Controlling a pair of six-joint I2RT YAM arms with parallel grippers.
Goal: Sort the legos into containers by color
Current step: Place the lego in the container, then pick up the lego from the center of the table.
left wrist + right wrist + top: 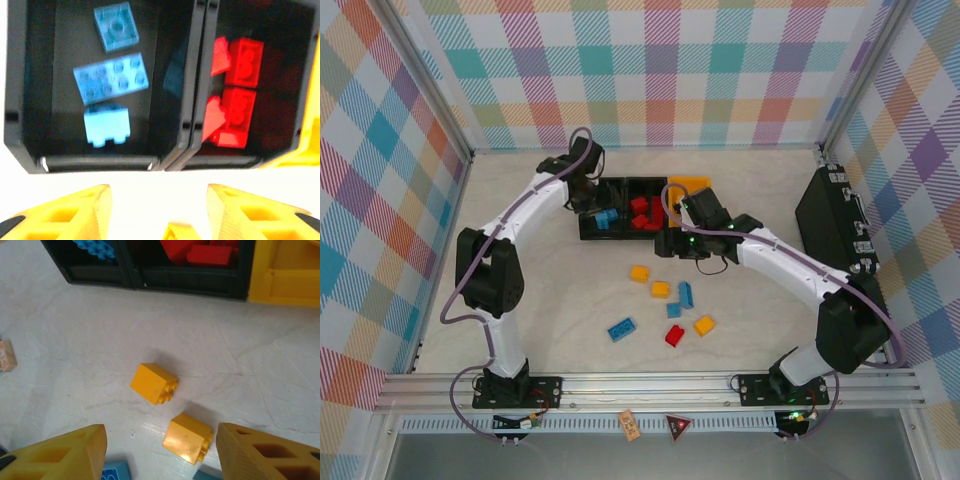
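Yellow legos [154, 383] below open, empty right hand [161, 436], left hand [157, 200] open, empty above black bin [95, 163]

Pastel checked walls [660, 70] stand left, far and right of a pale marbled table [550, 300]; a metal rail [650, 385] lines its near edge.
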